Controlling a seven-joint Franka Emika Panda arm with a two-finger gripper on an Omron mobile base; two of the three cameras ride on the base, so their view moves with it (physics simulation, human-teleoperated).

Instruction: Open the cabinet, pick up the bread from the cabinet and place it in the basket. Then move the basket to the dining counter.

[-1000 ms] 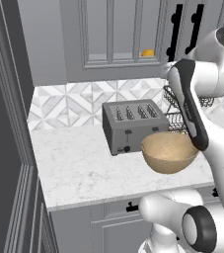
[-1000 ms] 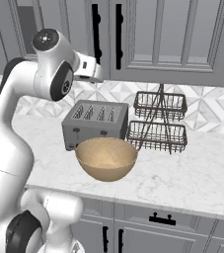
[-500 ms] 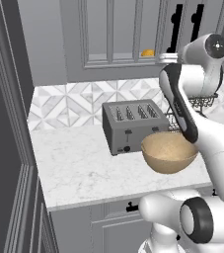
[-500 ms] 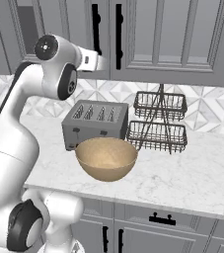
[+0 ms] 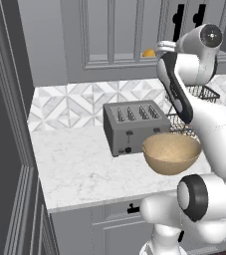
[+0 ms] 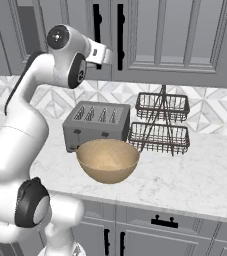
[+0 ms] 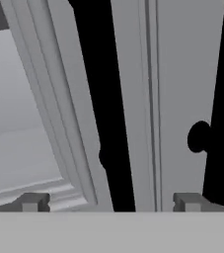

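Black handle (image 7: 106,113) sits between the wide-open tool (image 7: 111,201) tips (cabinet (image 6: 185,35) shut): centre, close, then pull.

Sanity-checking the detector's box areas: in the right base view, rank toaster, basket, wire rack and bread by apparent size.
1. Wire rack, two tiers.
2. Toaster and basket: look alike, and the basket sits nearer the camera, so unranked.
Bread: can't make it out here; in the left base view it's by far the smallest.

A kitchen; toaster (image 5: 132,125) on marble worktop (image 5: 79,169); tiled backsplash (image 5: 69,103); grey wall cabinet (image 6: 175,35)
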